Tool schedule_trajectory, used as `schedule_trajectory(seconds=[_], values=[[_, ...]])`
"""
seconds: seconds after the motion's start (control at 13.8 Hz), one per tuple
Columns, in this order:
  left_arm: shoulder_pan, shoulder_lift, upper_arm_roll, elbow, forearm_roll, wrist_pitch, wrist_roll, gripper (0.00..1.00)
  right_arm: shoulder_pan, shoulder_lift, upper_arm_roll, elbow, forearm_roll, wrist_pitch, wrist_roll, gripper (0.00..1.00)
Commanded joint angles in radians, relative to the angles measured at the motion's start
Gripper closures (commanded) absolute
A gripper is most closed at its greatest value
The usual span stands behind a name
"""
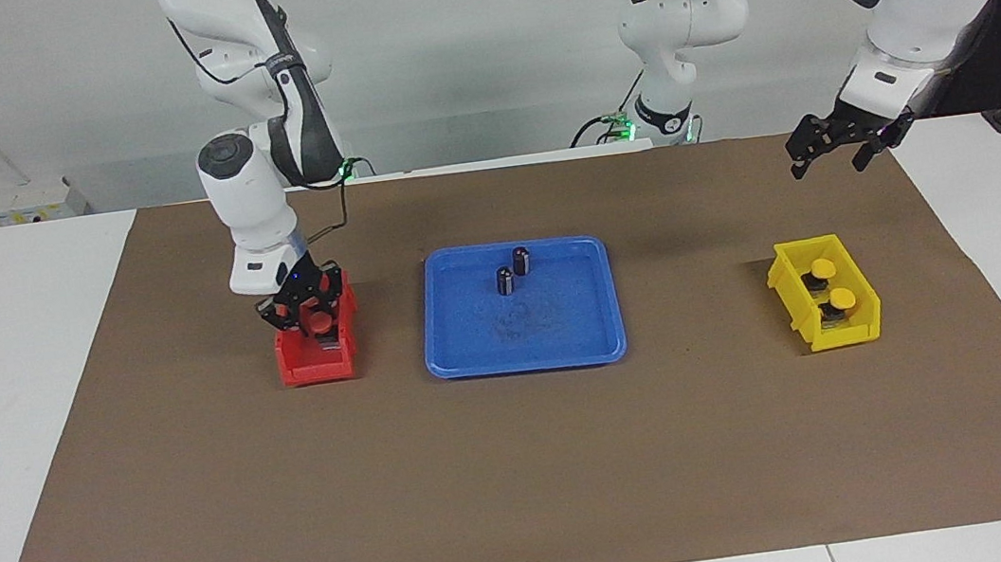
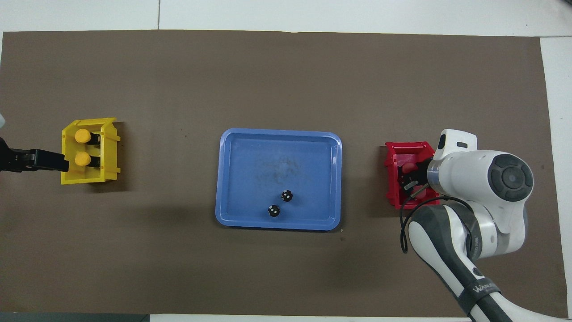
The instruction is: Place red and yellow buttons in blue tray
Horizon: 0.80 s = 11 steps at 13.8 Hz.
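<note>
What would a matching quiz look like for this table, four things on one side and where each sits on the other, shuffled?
Things:
1. dark capless cylinders
2. yellow buttons
3. right gripper
4. left gripper

Places:
A. in the yellow bin
B. raised above the table, near the yellow bin
C. in the blue tray
D. down in the red bin

Pairs: 1-C, 2-A, 3-D, 4-B

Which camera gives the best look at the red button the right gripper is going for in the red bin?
The facing view: the red button shows clearly between the right gripper fingers inside the red bin. In the overhead view, the right arm's wrist covers part of the bin, leaving only bits of red cap visible.
</note>
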Motion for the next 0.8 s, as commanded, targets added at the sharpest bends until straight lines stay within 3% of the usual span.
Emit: schedule_trajectory(seconds=[0.0,0.29,0.51,0.58,0.73], values=[[0.008,-0.033,-0.004,-0.037,-0.014,0.028,-0.008,0.00,0.007,-0.020,0.000,-0.022,0.017,0.020,-0.031,0.47],[0.008,-0.031,-0.004,-0.037,-0.014,0.026,-0.008,0.00,0.013,-0.018,0.000,-0.022,0.018,0.032,-0.034,0.50],[0.008,-0.033,-0.004,-0.037,-0.014,0.028,-0.008,0.00,0.008,-0.015,0.000,-0.015,0.018,0.028,-0.028,0.80],[0.008,-0.033,-0.004,-0.037,-0.014,0.028,-0.008,0.00,0.004,-0.014,0.000,0.007,0.018,0.010,-0.029,0.82],[0.008,-0.033,-0.004,-0.037,-0.014,0.028,-0.008,0.00,0.007,0.008,0.000,0.132,0.018,-0.146,-0.022,0.82]])
